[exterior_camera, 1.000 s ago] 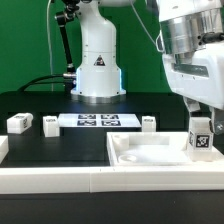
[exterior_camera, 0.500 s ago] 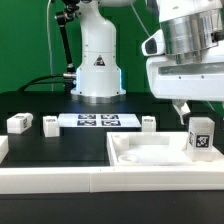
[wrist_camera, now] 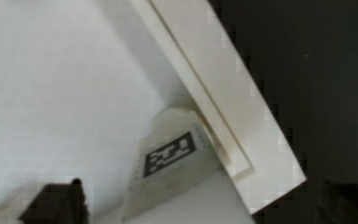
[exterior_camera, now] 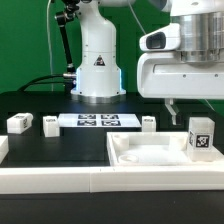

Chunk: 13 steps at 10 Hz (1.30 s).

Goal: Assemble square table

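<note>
Since the earlier frame, the fingers [exterior_camera: 168, 106] have opened wider near the upright leg [exterior_camera: 200, 137]. It stands alone inside the rimmed square table top [exterior_camera: 140, 160], at the exterior view's right. Three loose legs [exterior_camera: 49, 124] lie on the bench [exterior_camera: 30, 105] beyond. Wrist view: fingers wide, empty, above that leg [wrist_camera: 172, 152]. Judged progress: one leg placed, three left.

Marker board [exterior_camera: 97, 121]: thin, flat, white, printed with two rows of black-and-white tags, lies on the black worktop [exterior_camera: 40, 148]. Long white rail [exterior_camera: 50, 182] edges the worktop's near side. Green backdrop [exterior_camera: 25, 40] stands behind.
</note>
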Each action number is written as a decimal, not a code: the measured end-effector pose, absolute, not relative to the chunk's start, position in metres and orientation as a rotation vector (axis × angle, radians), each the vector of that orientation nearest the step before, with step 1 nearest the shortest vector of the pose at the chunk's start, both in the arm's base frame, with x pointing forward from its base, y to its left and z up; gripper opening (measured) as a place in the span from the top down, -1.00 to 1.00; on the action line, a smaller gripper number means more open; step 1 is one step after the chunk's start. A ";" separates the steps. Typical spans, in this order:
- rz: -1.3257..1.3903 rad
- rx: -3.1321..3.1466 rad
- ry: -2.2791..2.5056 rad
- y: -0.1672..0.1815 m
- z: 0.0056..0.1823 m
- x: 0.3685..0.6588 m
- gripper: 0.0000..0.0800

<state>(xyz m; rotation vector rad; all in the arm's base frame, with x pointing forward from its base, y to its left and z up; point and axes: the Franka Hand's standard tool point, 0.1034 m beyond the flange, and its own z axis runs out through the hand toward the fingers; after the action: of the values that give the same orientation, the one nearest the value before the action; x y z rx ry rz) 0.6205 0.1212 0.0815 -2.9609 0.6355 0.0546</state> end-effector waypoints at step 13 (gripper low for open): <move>0.025 -3.017 0.261 0.117 0.081 0.622 0.28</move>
<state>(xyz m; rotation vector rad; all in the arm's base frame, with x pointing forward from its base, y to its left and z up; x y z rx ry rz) 0.6217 0.1171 0.0813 -3.0172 0.2610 0.0254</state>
